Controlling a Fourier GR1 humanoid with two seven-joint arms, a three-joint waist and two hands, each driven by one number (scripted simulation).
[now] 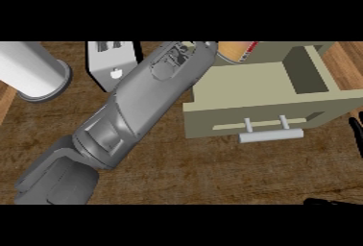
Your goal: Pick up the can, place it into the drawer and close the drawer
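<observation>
Crossing the counter, the left forearm hid its hand; right hand's fingers lay straight beside the open drawer, can above its back end

we see the drawer pulled open at the counter's right, handle toward us; the can above its back end; a toaster further left; a cylinder standing far left.

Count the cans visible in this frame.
1: an orange can with a red-and-white label, at the top edge above the back of the open beige drawer, partly covered by the grey left forearm. Others could be hidden beneath that arm.
</observation>
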